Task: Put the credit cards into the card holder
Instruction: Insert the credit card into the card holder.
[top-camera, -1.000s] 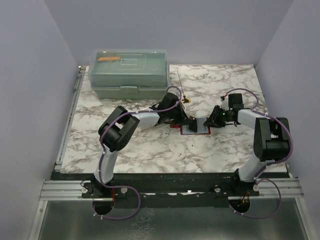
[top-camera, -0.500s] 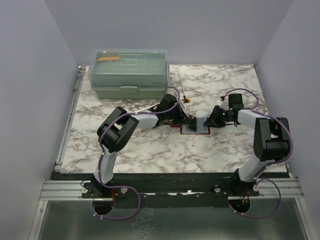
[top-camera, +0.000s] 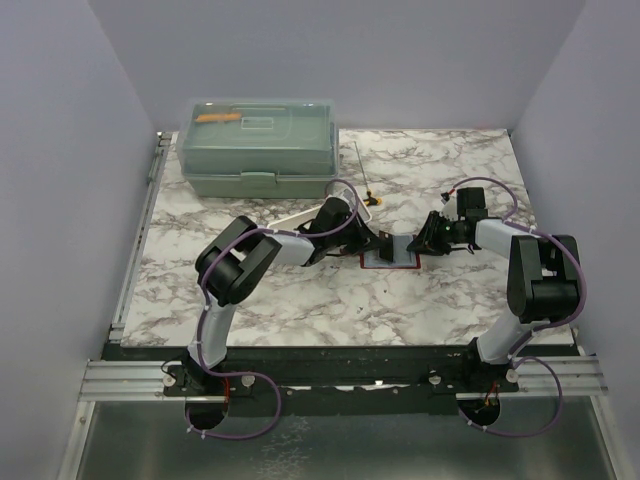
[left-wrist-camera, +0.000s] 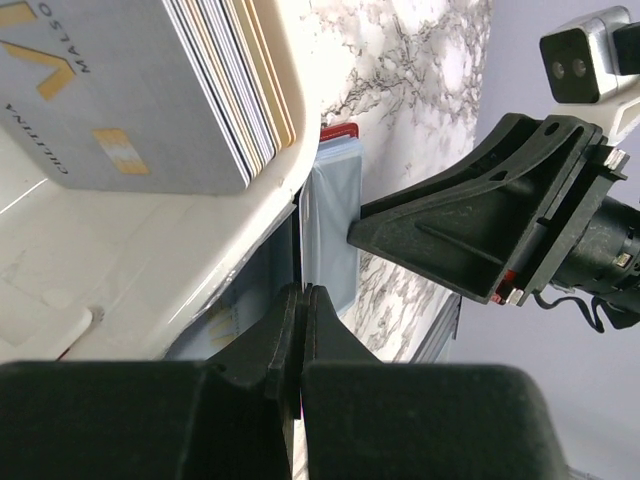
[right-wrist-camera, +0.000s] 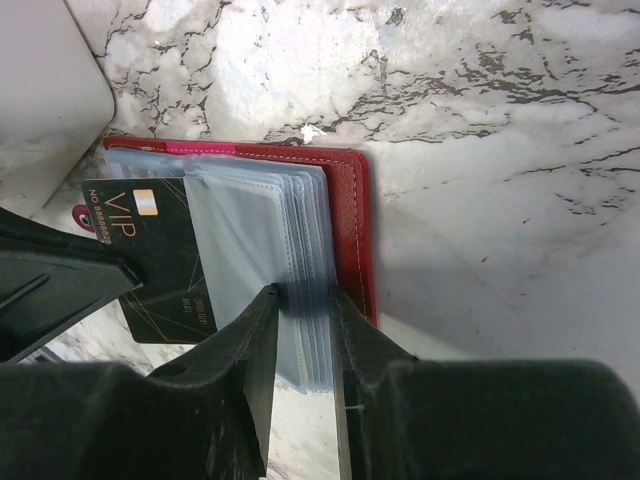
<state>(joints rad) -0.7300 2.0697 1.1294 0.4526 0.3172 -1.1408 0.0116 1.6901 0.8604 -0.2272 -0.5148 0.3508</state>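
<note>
- Step: seat VIP card (right-wrist-camera: 150, 260) in a clear sleeve of card holder (right-wrist-camera: 352, 200), mid-table. Judgement: hold card flat, square w/ sleeve mouth, slide right; no release until well in.
- L gripper (left-wrist-camera: 302, 295): fingers pressed together, pinching card edge.
- R gripper (right-wrist-camera: 300, 300): nipping holder's sleeve pages.
- White tray (left-wrist-camera: 262, 215), just left of holder: stack of cards (left-wrist-camera: 130, 90) standing on edge.
- Green toolbox (top-camera: 257, 147), far left: lid down, orange item (top-camera: 218, 117) at top.
</note>
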